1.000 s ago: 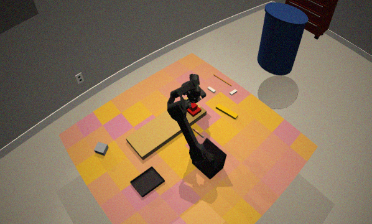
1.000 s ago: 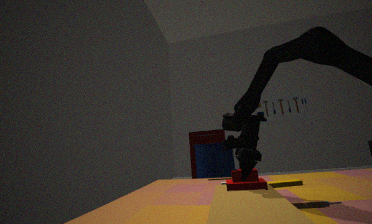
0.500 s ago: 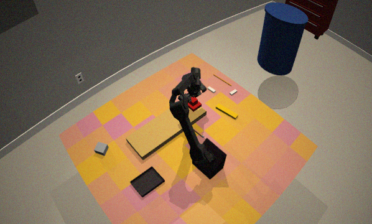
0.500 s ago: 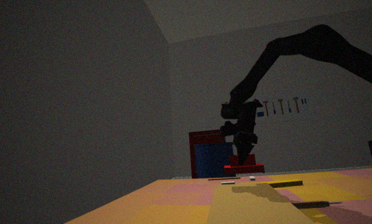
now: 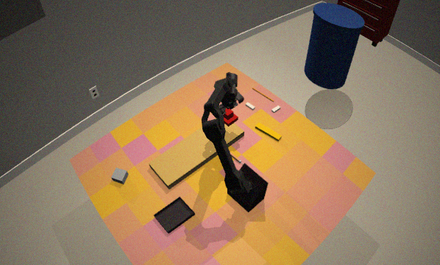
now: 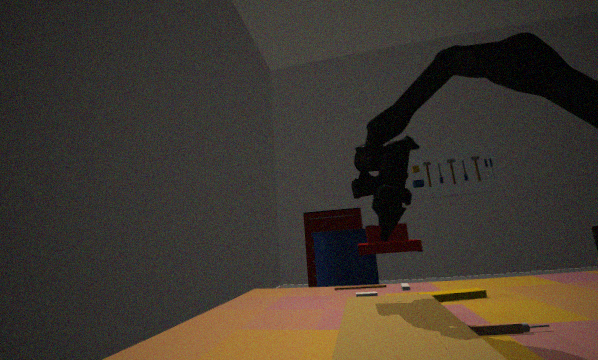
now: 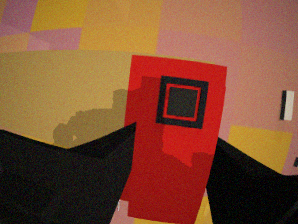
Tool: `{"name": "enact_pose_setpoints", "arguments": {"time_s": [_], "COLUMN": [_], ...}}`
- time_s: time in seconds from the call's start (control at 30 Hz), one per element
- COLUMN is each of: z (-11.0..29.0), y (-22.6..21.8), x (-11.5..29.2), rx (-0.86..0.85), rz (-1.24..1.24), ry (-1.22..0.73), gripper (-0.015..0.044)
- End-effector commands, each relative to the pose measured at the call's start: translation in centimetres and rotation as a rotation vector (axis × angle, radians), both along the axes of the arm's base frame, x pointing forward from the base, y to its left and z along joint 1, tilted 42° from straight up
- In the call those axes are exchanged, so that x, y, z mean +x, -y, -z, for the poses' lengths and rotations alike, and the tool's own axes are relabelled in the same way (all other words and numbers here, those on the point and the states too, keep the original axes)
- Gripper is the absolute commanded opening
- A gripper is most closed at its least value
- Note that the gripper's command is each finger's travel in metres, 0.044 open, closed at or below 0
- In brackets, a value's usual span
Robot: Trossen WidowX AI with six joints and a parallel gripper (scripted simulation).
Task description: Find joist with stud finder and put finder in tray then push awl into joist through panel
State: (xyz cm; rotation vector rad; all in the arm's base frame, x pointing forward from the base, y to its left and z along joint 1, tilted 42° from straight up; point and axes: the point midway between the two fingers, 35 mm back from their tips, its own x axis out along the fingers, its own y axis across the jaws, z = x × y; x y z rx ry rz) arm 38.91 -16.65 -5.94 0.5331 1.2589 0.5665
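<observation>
My gripper (image 5: 229,111) (image 6: 386,231) (image 7: 170,131) is shut on the red stud finder (image 5: 230,118) (image 6: 390,245) (image 7: 174,96) and holds it in the air above the right end of the tan floor panel (image 5: 183,156) (image 6: 379,330) (image 7: 60,90). The stud finder's square window looks dark in the wrist view. The awl (image 5: 236,159) (image 6: 499,329) lies on the mat beside the panel, close to the arm's base. The dark tray (image 5: 174,214) lies flat on the mat in front of the panel.
A grey block (image 5: 120,175) lies left of the panel. A yellow bar (image 5: 268,131) (image 6: 459,295), two white pieces (image 5: 250,105) (image 5: 276,108) and a thin stick (image 5: 263,94) lie beyond the panel. A blue barrel (image 5: 332,46) and a red cabinet (image 5: 374,15) stand far back.
</observation>
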Motion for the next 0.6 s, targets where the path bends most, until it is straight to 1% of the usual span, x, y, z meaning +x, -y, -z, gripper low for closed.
{"name": "enact_pose_setpoints", "arguments": {"time_s": [0.0, 0.3, 0.57], "z": [-2.0, -6.7, -10.7], "y": [-1.7, -6.8, -11.7], "x": [0.9, 2.5, 2.8], "rx": [-0.019, -0.054, -0.076], "rz": [-0.05, -0.169, -0.275], "ry": [0.035, 0.124, 0.207], "gripper": [0.0, 0.0, 0.0]}}
